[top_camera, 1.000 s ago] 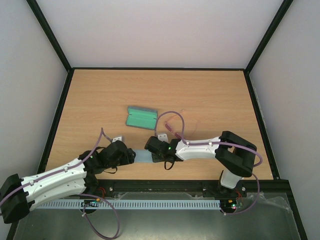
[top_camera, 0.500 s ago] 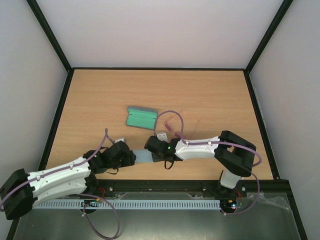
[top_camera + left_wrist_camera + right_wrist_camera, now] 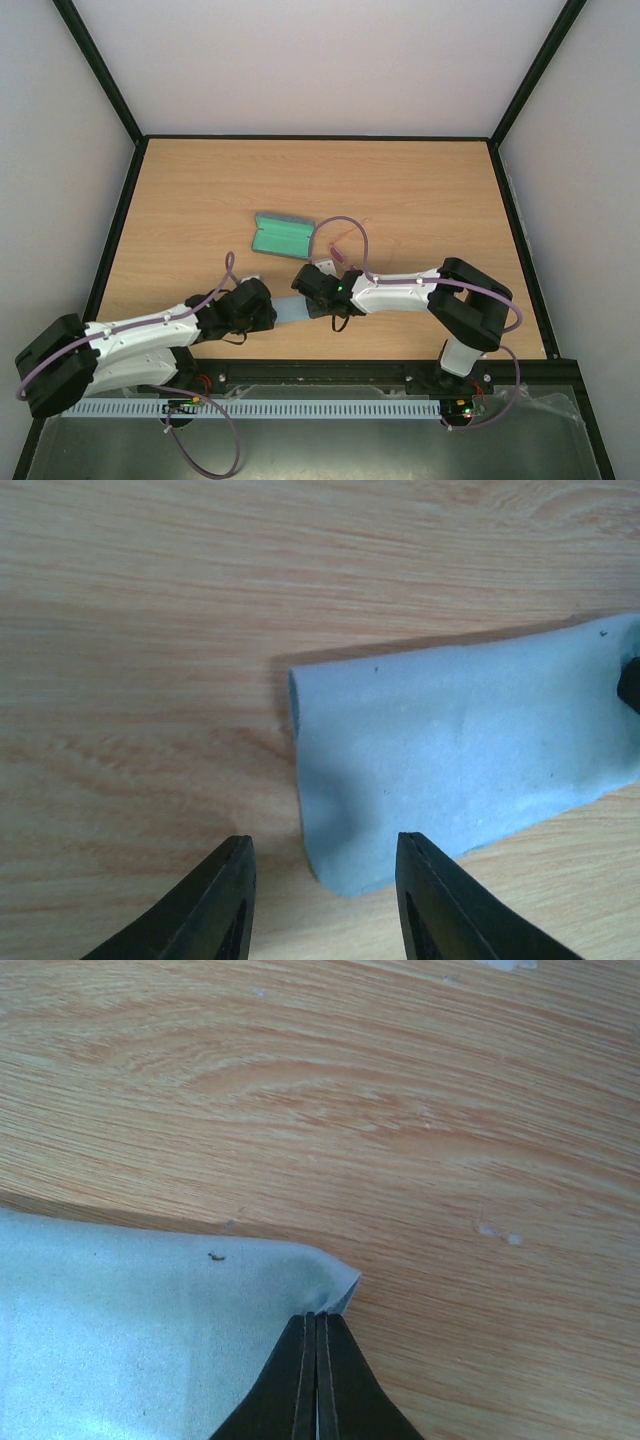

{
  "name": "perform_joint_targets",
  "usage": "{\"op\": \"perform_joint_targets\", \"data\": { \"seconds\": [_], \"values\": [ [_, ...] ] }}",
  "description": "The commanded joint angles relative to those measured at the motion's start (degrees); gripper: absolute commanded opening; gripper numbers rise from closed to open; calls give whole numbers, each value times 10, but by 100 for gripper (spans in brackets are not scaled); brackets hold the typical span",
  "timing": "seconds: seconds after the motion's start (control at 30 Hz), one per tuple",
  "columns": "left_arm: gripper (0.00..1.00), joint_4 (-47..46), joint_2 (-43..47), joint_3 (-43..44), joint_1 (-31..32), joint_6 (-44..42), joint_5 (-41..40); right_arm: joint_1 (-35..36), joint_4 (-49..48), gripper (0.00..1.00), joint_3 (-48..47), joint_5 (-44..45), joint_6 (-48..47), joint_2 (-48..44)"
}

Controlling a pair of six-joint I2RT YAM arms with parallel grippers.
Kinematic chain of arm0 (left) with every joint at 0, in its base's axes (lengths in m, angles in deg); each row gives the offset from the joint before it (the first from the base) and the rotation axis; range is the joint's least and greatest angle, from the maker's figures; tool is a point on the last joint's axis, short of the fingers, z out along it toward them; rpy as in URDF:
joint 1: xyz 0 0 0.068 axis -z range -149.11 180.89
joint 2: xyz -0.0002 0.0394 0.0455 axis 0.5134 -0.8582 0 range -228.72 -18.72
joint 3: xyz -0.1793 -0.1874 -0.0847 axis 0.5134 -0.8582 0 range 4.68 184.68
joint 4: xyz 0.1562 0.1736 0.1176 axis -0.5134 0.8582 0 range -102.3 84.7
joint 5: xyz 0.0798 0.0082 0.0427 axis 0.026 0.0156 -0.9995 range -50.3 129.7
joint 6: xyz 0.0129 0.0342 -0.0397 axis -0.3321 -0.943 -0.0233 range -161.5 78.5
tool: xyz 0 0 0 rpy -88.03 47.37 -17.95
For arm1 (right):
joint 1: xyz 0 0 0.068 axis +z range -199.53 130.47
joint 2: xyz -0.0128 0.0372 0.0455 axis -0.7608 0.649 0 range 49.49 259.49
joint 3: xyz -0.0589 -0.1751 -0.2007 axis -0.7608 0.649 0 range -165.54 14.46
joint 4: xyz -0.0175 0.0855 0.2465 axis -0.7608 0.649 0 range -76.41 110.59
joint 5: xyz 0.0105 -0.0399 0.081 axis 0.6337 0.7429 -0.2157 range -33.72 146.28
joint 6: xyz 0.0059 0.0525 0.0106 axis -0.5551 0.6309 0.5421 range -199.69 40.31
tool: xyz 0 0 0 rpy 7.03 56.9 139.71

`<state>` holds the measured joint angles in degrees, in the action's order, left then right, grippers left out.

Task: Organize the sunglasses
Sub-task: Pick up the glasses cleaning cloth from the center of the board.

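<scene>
A light blue cloth lies flat on the table between the two grippers and is the nearest thing to both. The right gripper has its fingers pressed together, pinching one corner of the cloth, which lifts slightly at the fingertips; the rest of the sheet spreads out to that gripper's left. The left gripper hangs low over the wood with its fingers spread and nothing between them. The cloth's near rounded edge sits just ahead of its right finger, and the sheet runs on forward and to the right.

Beyond both grippers an open case with a green lining rests on the table, well apart from the cloth. A purple cable loops up from the right arm and arcs over the wood behind the right gripper.

The sunglasses lie on the table just past the right gripper, on its far side, close to the case's right end and partly crossed by the cable loop. They show only faintly from above, and neither wrist view takes them in. No finger touches them.
</scene>
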<state>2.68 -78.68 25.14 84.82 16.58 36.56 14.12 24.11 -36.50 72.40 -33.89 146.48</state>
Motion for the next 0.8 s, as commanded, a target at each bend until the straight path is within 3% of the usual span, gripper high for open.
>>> {"op": "perform_joint_targets", "data": {
  "seconds": [0.0, 0.37, 0.6, 0.77],
  "values": [
    [39, -9, -42, 14, -3, -7, -11, -5, 32, 1, 6, -1, -8, 17],
    [13, -15, -71, 9, -2, -10, -9, -6, 31, 1, 8, -4, -11, 10],
    [2, -22, -86, 10, -2, -11, -10, -5, 31, 1, 5, -8, -11, 9],
    [2, -15, -73, 16, -2, -9, -21, -5, 33, 2, 1, -12, -14, 2]
  ]
}}
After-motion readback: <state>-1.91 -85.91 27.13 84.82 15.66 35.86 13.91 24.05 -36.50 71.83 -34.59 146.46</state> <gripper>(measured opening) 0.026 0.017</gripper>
